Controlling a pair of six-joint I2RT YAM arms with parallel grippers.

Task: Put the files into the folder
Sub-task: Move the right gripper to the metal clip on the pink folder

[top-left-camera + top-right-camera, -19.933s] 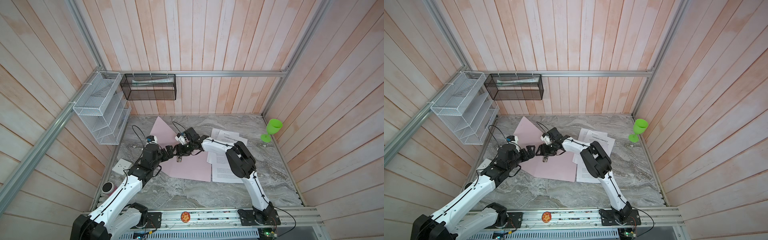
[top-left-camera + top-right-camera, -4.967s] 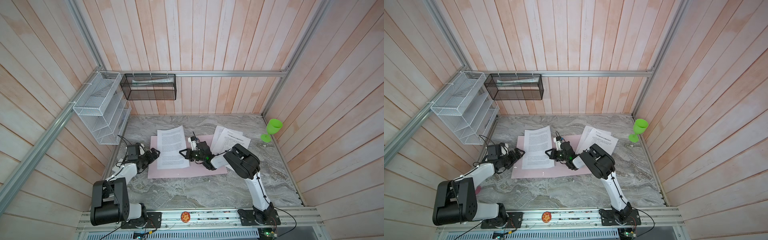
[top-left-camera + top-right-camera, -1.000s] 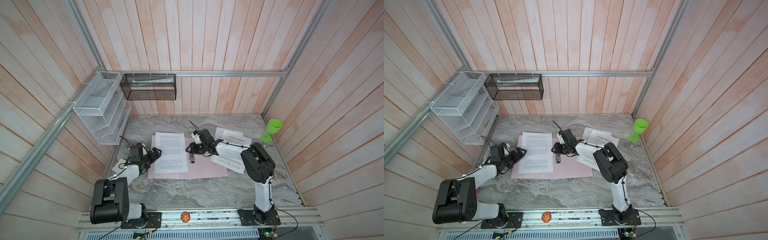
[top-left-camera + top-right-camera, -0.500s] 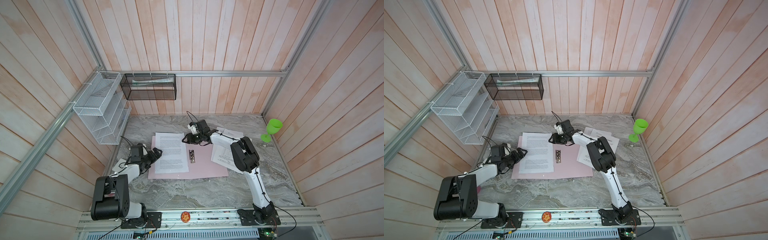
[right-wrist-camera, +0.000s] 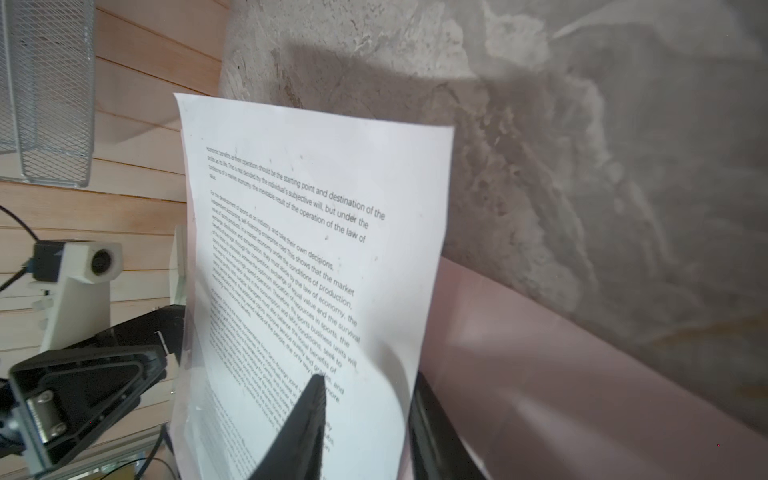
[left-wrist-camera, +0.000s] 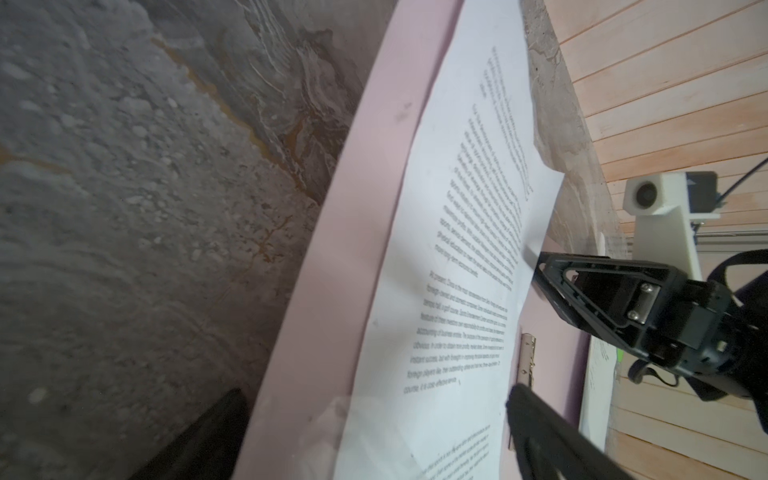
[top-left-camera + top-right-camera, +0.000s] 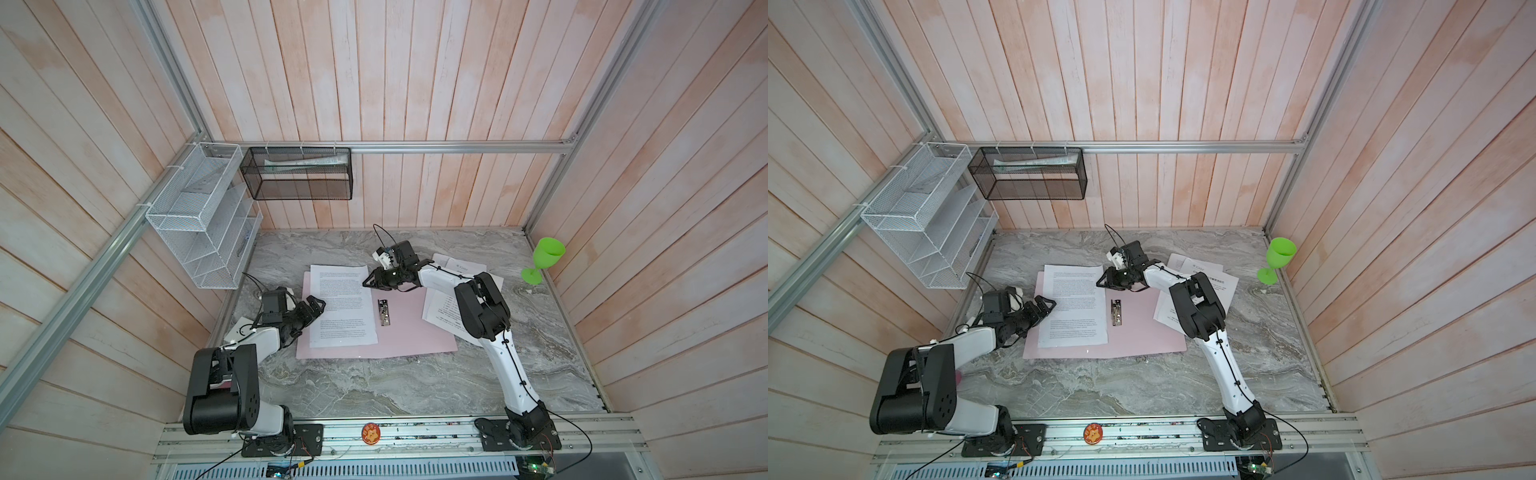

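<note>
Right gripper (image 7: 368, 284) half-closed astride the sheet (image 7: 343, 307), left gripper (image 7: 315, 304) wide open, empty; squeezing could drag it off the folder (image 7: 415, 332)

On the printed sheet (image 5: 316, 249), the right wrist view gave black lines that could be read in part: "should be the starting point and destination of the", "subjective will, but under the", "result of the operation of the law of". Further down stood "their own decisions", "This shows that the market", "conditions of production", "law of economy, the" and "sports business units will". In the left wrist view its paragraphs were too blurred to read. In both top views the print on it and on the other sheets (image 7: 465, 266) was too small to read.
</note>
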